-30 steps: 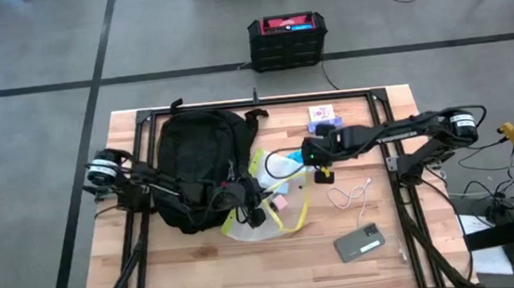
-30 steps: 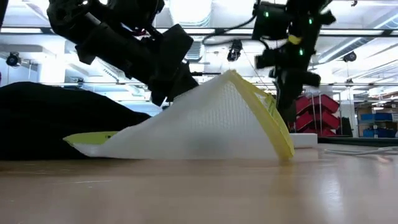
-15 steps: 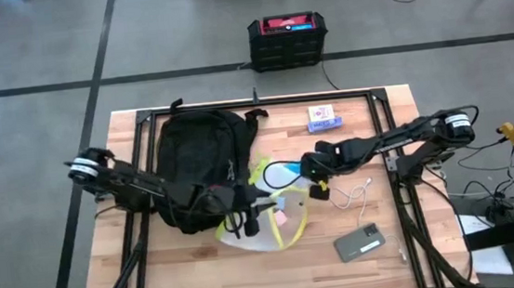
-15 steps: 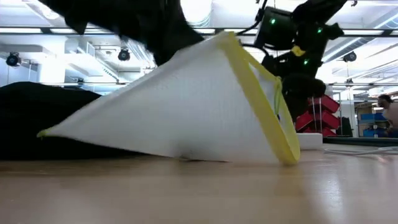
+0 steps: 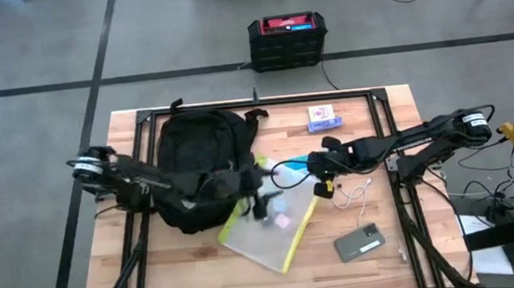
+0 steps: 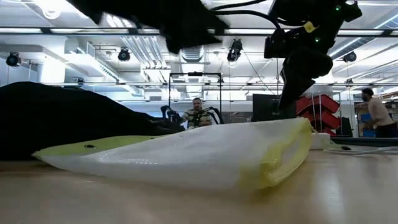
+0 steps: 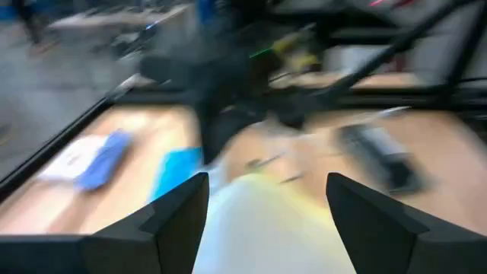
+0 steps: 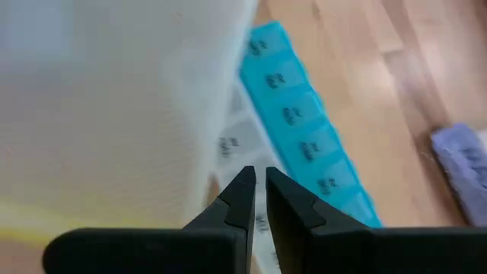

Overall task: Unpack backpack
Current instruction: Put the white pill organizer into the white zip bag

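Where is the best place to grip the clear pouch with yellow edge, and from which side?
Probably the yellow edge: the pouch lies flat, but that rim bulges off the table in the low view. Come from its free right side, away from the backpack.

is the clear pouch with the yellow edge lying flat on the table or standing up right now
Lying flat. The pouch is spread on the table beside the backpack; the low view shows it low against the wood.

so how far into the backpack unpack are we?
Partly done. Out on the table: phone, white cable, blue packet, clear yellow-edged pouch lying flat beside the backpack. In hand: nothing visibly; left gripper open over the pouch, right gripper nearly shut by the blue pill organiser. Left: whatever remains inside, unseen.
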You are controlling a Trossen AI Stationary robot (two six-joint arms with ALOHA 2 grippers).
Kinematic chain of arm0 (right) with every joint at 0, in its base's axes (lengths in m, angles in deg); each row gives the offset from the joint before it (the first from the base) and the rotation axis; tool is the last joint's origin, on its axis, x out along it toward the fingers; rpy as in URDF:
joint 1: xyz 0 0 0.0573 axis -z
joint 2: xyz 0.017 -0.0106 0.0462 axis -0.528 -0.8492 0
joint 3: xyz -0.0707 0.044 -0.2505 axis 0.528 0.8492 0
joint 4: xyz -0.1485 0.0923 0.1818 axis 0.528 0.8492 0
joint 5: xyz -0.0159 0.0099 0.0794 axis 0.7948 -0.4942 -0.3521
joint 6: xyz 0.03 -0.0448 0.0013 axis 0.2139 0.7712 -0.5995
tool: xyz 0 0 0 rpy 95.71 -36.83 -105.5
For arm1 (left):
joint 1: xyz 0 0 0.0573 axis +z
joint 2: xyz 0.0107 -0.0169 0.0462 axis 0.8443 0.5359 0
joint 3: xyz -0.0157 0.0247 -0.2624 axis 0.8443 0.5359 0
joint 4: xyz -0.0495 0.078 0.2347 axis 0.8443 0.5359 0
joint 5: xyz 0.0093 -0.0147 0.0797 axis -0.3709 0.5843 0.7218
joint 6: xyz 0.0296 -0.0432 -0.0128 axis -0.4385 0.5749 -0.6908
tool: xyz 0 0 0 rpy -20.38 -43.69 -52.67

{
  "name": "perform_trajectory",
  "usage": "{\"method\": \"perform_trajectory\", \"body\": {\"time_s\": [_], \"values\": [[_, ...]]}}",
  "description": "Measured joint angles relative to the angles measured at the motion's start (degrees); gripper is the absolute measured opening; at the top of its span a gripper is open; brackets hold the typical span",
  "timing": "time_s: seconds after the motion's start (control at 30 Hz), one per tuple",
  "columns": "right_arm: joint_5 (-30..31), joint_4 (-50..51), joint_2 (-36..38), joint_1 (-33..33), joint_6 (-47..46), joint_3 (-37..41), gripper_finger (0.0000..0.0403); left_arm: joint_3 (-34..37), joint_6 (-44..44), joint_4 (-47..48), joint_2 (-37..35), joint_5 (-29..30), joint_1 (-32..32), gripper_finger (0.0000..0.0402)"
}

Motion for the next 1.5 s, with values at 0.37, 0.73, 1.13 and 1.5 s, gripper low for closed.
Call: {"method": "perform_trajectory", "body": {"time_s": [0.37, 0.73, 1.13, 1.5], "values": [[5.9, 7.2, 1.1, -0.3, -10.3, 1.8, 0.0018, -16.2, -1.6, 4.6, 21.5, -15.1, 9.9, 0.0197], [7.3, 5.9, 3.2, -3.9, -0.8, 1.8, 0.0019, -23.4, -8.3, 11.8, 28.3, -15.3, 14.9, 0.0165], [16.6, -1.3, 5.2, -0.8, 8.3, 3.6, 0.0121, -22.0, -8.5, 13.6, 27.7, -18.9, 20.3, 0.0162], [4.3, -11.9, -0.8, 6.4, 12.6, 6.4, 0.0172, -21.8, -7.4, 20.2, 25.5, -22.7, 14.7, 0.0162]]}}
